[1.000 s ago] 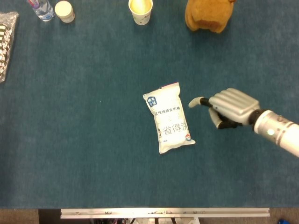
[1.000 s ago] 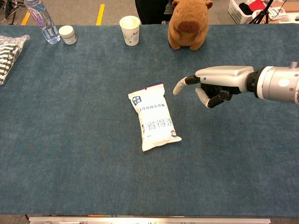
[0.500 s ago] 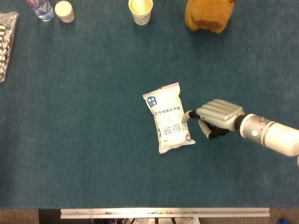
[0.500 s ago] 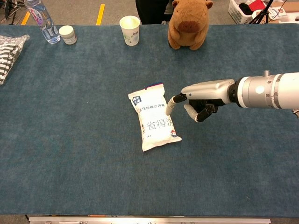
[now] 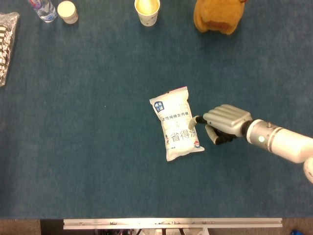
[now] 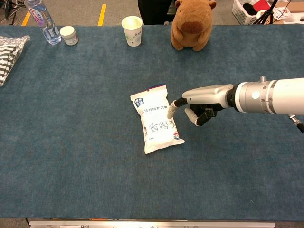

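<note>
A white underwear packet with blue print lies flat on the blue cloth near the middle of the table. My right hand hovers just to its right, back of the hand up. One outstretched fingertip touches the packet's right edge, while the other fingers are curled in under the palm and hold nothing. My left hand shows in neither view.
Along the far edge stand a paper cup, a brown capybara plush, a water bottle and a small white jar. A striped bag lies at far left.
My right hand has moved left and down towards the packet until its outstretched fingertip reached the packet's right edge. The packet has not shifted.
</note>
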Controlling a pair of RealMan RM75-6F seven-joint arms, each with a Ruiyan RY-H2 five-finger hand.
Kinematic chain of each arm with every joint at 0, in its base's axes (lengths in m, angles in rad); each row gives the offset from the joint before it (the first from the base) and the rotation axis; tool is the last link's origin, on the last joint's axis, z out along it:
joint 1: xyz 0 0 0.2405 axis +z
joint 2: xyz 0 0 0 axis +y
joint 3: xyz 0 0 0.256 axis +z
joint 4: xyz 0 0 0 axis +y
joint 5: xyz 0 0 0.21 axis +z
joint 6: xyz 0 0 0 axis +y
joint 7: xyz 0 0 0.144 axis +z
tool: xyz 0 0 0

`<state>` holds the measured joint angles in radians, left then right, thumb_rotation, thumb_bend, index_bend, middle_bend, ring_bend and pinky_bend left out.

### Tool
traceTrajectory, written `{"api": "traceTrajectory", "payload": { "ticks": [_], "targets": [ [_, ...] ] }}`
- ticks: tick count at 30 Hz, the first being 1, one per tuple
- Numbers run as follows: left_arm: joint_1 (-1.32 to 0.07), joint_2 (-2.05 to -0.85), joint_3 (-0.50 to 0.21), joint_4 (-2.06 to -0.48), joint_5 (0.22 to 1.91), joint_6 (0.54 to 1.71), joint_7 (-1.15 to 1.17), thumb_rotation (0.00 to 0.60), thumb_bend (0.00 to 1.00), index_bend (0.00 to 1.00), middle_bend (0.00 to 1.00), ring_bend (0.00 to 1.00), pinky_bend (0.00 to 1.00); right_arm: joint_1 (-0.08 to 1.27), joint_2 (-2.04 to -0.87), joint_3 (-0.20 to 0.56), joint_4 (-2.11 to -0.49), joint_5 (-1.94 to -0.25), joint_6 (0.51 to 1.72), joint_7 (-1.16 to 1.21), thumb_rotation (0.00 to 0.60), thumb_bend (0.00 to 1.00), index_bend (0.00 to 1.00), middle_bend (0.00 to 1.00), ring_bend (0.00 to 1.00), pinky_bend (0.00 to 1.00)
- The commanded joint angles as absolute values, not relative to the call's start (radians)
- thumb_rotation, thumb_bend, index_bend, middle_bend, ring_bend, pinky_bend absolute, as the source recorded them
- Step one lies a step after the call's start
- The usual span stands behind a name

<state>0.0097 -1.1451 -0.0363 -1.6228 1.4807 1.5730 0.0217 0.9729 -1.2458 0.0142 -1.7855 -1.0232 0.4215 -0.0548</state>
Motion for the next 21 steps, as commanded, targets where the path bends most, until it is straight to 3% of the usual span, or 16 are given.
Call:
{"api": "traceTrajectory", "payload": {
  "ticks": [1, 12, 21],
  "targets": [
    [0.012, -1.145, -0.036, -1.620, 1.479, 1.574, 0.017, 0.600, 0.00, 0.43, 0.36, 0.38, 0.68, 0.979, -1.259, 0.008, -1.774, -1.021, 0.424, -0.054, 0.600, 1.00, 0.26, 1.00, 1.00, 1.00],
    [0.017, -1.144, -0.037, -1.610, 1.478, 1.575, 0.004, 0.600, 0.00, 0.43, 0.36, 0.38, 0.67, 1.002, -1.291, -0.026, -1.741, -1.001, 0.420, -0.056, 0.600, 1.00, 0.26, 1.00, 1.00, 1.00],
    [0.017, -1.145, -0.038, -1.612, 1.482, 1.576, 0.004, 0.600, 0.00, 0.43, 0.36, 0.38, 0.67, 0.993, -1.263, -0.006, -1.768, -1.015, 0.466, -0.034, 0.600, 1.00, 0.26, 1.00, 1.00, 1.00]
  ]
}}
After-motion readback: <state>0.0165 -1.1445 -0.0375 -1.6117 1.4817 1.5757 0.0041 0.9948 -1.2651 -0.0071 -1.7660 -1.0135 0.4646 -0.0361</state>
